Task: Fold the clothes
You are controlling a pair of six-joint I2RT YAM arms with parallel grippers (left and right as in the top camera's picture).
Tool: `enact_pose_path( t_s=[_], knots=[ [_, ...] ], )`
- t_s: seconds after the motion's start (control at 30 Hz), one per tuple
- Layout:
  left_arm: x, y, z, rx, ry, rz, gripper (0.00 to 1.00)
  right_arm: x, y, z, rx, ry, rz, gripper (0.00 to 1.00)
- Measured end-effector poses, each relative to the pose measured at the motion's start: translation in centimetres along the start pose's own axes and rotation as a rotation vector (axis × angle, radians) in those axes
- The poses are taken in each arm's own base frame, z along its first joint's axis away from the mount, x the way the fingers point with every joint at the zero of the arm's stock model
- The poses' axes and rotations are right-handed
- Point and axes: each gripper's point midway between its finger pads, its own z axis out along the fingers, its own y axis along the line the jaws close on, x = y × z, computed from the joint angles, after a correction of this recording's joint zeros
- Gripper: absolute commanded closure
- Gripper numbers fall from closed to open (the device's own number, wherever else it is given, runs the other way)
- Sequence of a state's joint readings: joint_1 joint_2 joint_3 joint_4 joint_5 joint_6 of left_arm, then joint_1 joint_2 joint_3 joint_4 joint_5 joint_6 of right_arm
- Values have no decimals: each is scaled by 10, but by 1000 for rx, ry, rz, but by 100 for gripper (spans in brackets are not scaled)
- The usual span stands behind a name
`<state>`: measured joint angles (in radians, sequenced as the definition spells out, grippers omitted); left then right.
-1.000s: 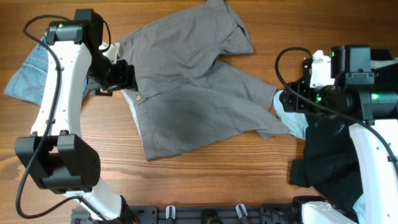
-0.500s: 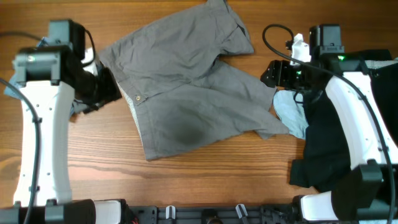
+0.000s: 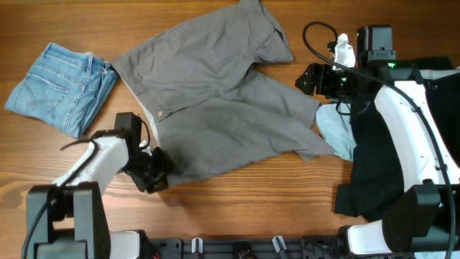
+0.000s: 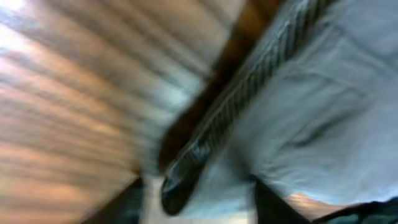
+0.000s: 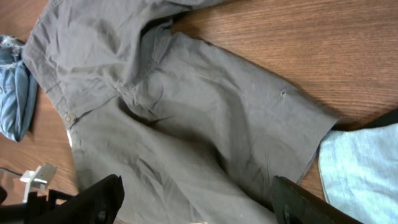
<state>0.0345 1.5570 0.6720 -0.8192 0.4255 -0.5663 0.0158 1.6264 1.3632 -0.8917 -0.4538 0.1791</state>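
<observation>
The grey shorts (image 3: 215,93) lie spread out and rumpled in the middle of the table, waistband to the left. My left gripper (image 3: 154,174) is low at the shorts' front left corner. The left wrist view is blurred; its fingers (image 4: 196,208) look apart, with the shorts' edge (image 4: 311,106) between them. My right gripper (image 3: 305,78) hovers at the right leg's hem. In the right wrist view its fingers (image 5: 196,208) are wide open and empty above the grey cloth (image 5: 186,106).
Light-blue denim shorts (image 3: 61,86) lie folded at the far left and show in the right wrist view (image 5: 12,93). Black garments (image 3: 388,165) lie piled at the right edge. A pale blue cloth (image 3: 336,129) lies beside them, next to the shorts' hem.
My left arm swung from the waistband's far left end down to the shorts' front left corner, uncovering the denim shorts. My right arm moved up and left toward the right leg's hem.
</observation>
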Motion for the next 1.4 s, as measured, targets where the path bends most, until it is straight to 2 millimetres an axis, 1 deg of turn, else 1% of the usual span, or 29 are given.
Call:
enact_pose_path(
  t_s=[0.03, 0.13, 0.17, 0.2, 0.23, 0.27, 0.3, 0.33, 0.37, 0.4, 0.43, 0.5, 0.57, 0.63, 0.7, 0.73, 0.77, 0.83, 0.87, 0.97, 1.03, 1.1, 1.17, 1.2, 1.23, 1.27, 1.3, 1.37, 1.4],
  knots=[
    [1, -2, 2, 26, -4, -7, 96, 0, 0, 0, 0, -1, 0, 20],
    [3, 1, 6, 37, 9, -36, 96, -1, 0, 0, 3, -3, -1, 21],
    [3, 5, 4, 32, 15, -58, 96, -1, -2, 0, 13, -3, 0, 30],
    [5, 17, -3, 7, 38, -121, 96, 0, -4, 0, 22, -2, 1, 34],
    [1, 27, -10, -7, 33, -168, 96, 0, -6, 0, 34, -1, 6, 34],
    [-4, 37, -24, -20, 33, -226, 96, 2, -8, 0, 45, 4, 9, 34],
    [-15, 43, -36, -19, -4, -254, 96, 3, -10, 1, 51, 7, 11, 34],
    [-24, 46, -48, -16, -37, -268, 96, 5, -11, 3, 55, 10, 13, 32],
    [-33, 49, -59, -3, -78, -276, 96, 10, -15, 6, 61, 27, 20, 24],
    [-45, 51, -73, 15, -138, -282, 96, 17, -18, 11, 65, 48, 30, 21],
    [-52, 53, -85, 26, -191, -280, 96, 26, -26, 20, 78, 83, 46, 19],
    [-53, 54, -89, 21, -214, -263, 96, 43, -41, 40, 106, 154, 78, 21],
    [-53, 56, -89, 7, -216, -258, 96, 54, -55, 59, 128, 215, 105, 36],
    [-53, 58, -89, -2, -218, -256, 96, 63, -62, 72, 135, 266, 128, 37],
    [-51, 58, -89, -6, -211, -258, 96, 75, -68, 81, 144, 324, 156, 52],
    [-51, 59, -89, -7, -208, -259, 96, 76, -70, 85, 144, 326, 157, 63],
    [-50, 59, -89, -10, -208, -260, 96, 72, -71, 88, 142, 311, 154, 73],
    [-50, 59, -89, -10, -208, -259, 96, 54, -72, 95, 133, 236, 141, 92],
    [-50, 59, -89, -11, -208, -259, 96, 44, -72, 98, 131, 192, 144, 96],
    [-50, 60, -89, -14, -209, -257, 96, 30, -74, 105, 131, 133, 202, 96],
    [-50, 60, -89, -14, -209, -257, 96, 37, -78, 119, 123, 166, 256, 96],
    [-50, 60, -89, -14, -209, -257, 96, 52, -79, 137, 108, 229, 316, 96],
    [-50, 60, -89, -14, -209, -257, 96, 47, -76, 142, 97, 217, 382, 96],
    [-51, 60, -89, -13, -209, -257, 95, 39, -74, 146, 79, 186, 404, 96],
    [-51, 59, -89, -10, -209, -256, 94, 20, -72, 153, 48, 117, 399, 96],
    [-52, 58, -89, -3, -214, -253, 93, -9, -68, 163, 0, 12, 365, 96],
    [-54, 55, -89, 10, -220, -248, 93, -18, -67, 167, -15, -23, 346, 94],
    [-58, 51, -90, 35, -230, -240, 93, -24, -63, 167, -41, -37, 328, 80],
    [-59, 49, -90, 45, -231, -237, 92, -24, -59, 165, -65, -22, 323, 69]
  ],
)
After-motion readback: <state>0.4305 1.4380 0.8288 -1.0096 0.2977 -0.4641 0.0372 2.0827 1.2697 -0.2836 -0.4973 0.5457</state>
